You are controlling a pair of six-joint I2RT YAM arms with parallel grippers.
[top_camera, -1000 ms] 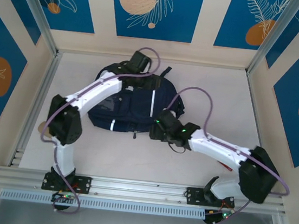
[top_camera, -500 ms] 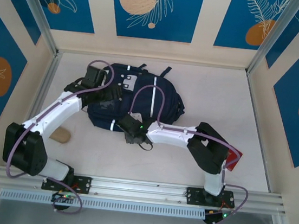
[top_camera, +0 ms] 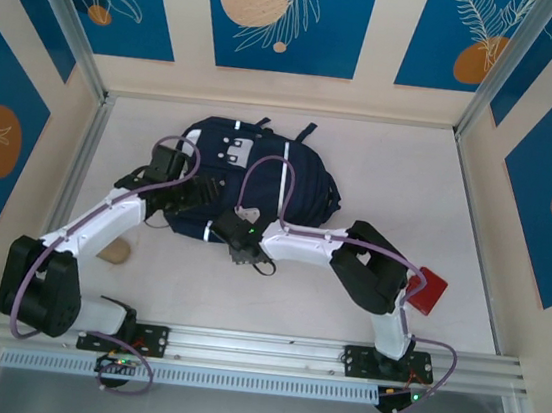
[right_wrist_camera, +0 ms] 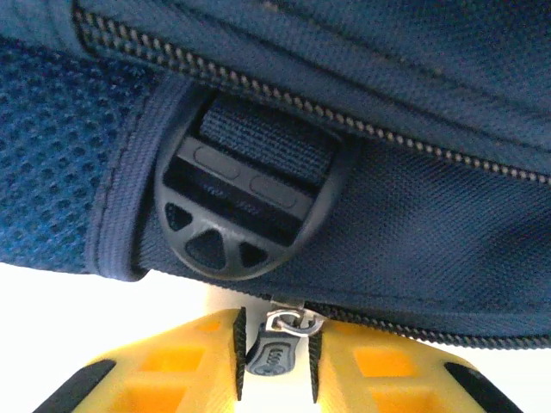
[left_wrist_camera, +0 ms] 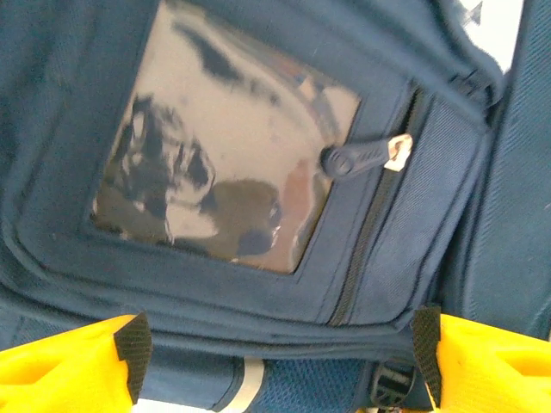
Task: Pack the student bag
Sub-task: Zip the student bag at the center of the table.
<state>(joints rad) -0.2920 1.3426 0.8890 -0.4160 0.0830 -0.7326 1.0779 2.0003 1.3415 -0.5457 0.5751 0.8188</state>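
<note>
The student bag [top_camera: 270, 171], dark navy with white stripes, lies flat at the back middle of the table. My left gripper [top_camera: 194, 188] is over its left front, open wide. Its yellow fingers [left_wrist_camera: 77, 366] straddle the pocket seam below a clear window patch [left_wrist_camera: 224, 163] and a small zip tab [left_wrist_camera: 362, 157]. My right gripper [top_camera: 224, 232] is at the bag's near edge. In the right wrist view its jaws [right_wrist_camera: 274, 344] are shut on a dark zipper pull [right_wrist_camera: 274, 354] with a metal ring, just under a black strap buckle [right_wrist_camera: 245, 202].
A red flat object [top_camera: 427, 289] lies on the table to the right, behind the right arm's elbow. A small tan block [top_camera: 115, 249] lies at the left near the left arm. Metal frame posts and walls close in the sides and back.
The left arm swung from the bag's top down to its left front. The right gripper slid left along the bag's near edge and its jaws narrowed onto the zipper pull.
</note>
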